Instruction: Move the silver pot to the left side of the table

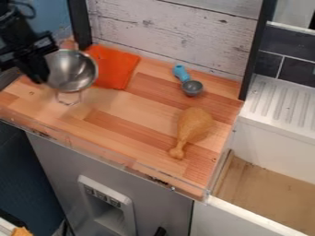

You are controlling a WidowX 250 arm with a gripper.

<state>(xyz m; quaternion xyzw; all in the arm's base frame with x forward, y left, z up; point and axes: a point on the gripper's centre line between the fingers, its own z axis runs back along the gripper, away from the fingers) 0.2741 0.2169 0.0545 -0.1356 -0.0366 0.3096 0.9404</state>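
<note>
At the upper left of the wooden table, the black gripper hangs down against the left edge of the silver pot. The pot is a round metal bowl shape, its hollow side visible, with a wire handle at its lower side and another handle near the top, close to the back corner. The gripper overlaps part of the rim, and whether it holds the pot is unclear.
An orange cloth lies just right of the pot. Farther right are a blue-handled grey scoop and a brown toy drumstick. A wall stands behind, and a white sink adjoins the right side.
</note>
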